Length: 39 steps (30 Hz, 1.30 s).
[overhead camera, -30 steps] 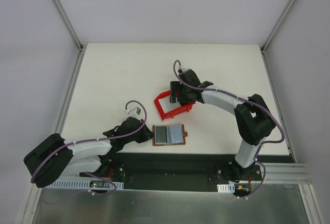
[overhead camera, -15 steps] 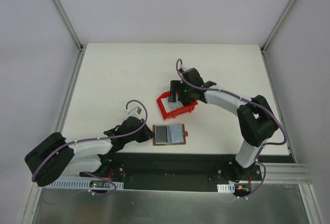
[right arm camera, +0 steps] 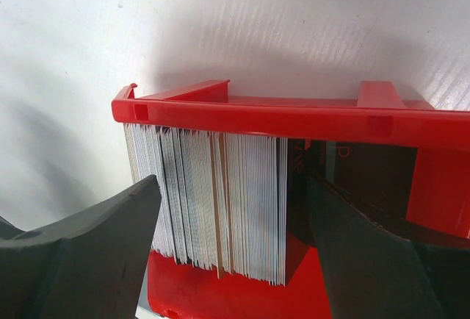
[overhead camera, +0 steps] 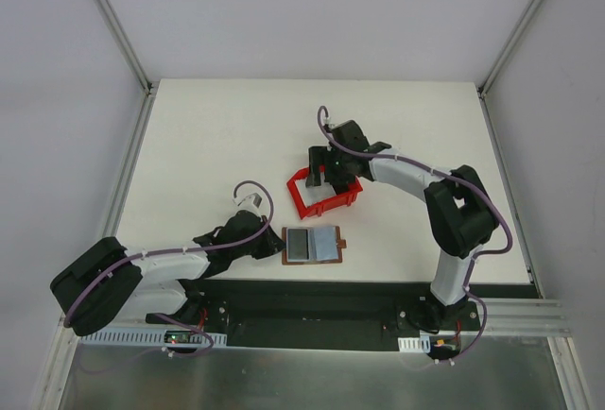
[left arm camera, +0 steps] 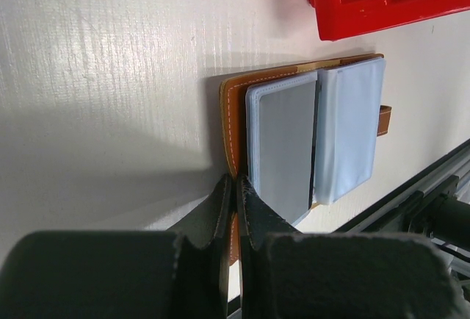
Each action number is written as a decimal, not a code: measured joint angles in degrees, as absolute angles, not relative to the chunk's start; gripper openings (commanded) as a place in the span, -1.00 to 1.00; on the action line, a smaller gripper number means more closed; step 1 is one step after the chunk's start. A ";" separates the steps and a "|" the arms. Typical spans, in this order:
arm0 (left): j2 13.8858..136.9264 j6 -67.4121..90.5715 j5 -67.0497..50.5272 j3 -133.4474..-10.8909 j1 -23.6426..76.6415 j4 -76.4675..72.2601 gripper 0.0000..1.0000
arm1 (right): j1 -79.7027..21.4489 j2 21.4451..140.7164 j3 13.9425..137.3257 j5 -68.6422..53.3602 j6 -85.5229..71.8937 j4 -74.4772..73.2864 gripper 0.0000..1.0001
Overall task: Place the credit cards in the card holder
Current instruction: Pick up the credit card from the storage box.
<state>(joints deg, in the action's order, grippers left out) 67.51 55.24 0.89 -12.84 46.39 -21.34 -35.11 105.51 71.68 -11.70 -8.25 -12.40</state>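
Top external view, Mia asks: where is the card holder?

Jon: Lying open on the white worktop, close to its near edge, about midway between the two arms. Its brown cover is down and the pale grey-blue inside faces up

Mia: And the left claw?

Jon: At the holder's left edge. The left wrist view shows it closed tight, with a sliver of brown cover between the fingers, so it pinches the card holder there

Mia: Where are the credit cards?

Jon: A thick stack of them stands on edge inside the red tray, packed toward one end. The tray sits on the worktop just beyond the holder, a little to the right, not touching it

Mia: Right claw?

Jon: Down over the tray, spread wide, one finger over the stack, the other past its end. The finger on the right of the right wrist view stands clear of the cards with a gap. I cannot tell whether the other one touches them. Nothing is gripped
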 measured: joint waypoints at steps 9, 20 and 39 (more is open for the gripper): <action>67.51 54.76 0.60 -12.86 46.39 -21.37 -1.00 | -35.00 105.60 72.12 -13.87 -7.75 -13.65 0.44; 67.51 54.70 0.54 -12.86 46.39 -21.41 -1.00 | -34.39 104.07 72.10 -15.75 -8.14 -13.82 0.08; 67.51 54.68 0.49 -12.86 46.37 -21.43 -1.00 | -33.28 103.70 72.10 -14.24 -8.32 -14.48 -0.76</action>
<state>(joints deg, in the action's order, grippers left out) 67.51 54.68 0.49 -12.86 46.37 -21.43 -33.28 103.70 72.10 -14.24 -8.32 -14.48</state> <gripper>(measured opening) 0.007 0.145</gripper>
